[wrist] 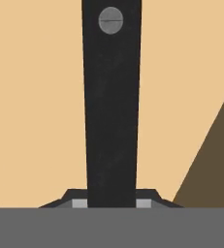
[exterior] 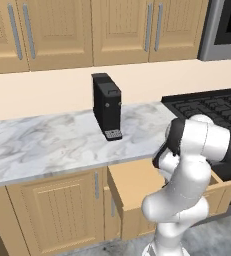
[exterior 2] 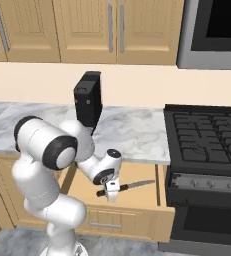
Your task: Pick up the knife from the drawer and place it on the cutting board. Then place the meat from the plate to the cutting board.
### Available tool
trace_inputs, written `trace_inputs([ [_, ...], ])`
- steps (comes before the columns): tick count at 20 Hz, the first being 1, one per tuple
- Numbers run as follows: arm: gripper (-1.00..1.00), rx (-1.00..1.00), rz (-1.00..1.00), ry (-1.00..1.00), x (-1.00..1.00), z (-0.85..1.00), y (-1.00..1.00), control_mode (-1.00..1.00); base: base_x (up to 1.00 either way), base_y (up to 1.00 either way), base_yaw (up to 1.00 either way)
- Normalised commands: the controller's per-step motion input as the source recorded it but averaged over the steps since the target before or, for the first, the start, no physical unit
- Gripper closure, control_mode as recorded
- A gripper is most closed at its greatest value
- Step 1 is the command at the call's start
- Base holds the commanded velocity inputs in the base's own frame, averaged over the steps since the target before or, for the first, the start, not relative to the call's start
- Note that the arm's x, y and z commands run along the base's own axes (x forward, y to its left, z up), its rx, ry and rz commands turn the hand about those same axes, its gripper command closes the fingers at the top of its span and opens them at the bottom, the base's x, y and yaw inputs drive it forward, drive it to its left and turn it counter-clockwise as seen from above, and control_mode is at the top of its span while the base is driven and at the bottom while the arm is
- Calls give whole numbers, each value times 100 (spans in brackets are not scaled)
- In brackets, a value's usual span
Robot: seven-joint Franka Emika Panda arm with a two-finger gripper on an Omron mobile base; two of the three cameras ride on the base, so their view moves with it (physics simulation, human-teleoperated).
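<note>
The drawer (exterior: 129,182) stands pulled out under the marble counter, and my arm reaches down into it. In the right base view the knife (exterior 2: 137,185) lies level over the drawer floor (exterior 2: 139,199), with its grey blade pointing right toward the stove. My gripper (exterior 2: 112,193) is shut on its dark handle. In the hand view the handle (wrist: 111,111), with a round metal rivet near its far end, runs straight up from between my fingertips (wrist: 143,203). My gripper (wrist: 111,203) clamps it on both sides. The cutting board, the plate and the meat are out of view.
A black coffee machine (exterior: 107,107) stands on the marble counter (exterior: 47,142) behind the drawer. A black stove (exterior 2: 207,135) borders the drawer on the right, its oven front (exterior 2: 207,185) close to the knife tip. Wood cabinets hang above.
</note>
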Motion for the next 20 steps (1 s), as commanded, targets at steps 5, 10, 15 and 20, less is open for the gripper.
trace_inputs([
  [5,100,-5,-14,0,-18,85,0,-100,0,0,0],
  [10,100,-3,-13,0,-14,92,0,-100,0,0,0],
  [15,100,0,-12,1,-22,99,-4,-100,0,0,0],
  [20,100,0,-4,1,-41,99,-5,-100,0,0,0],
])
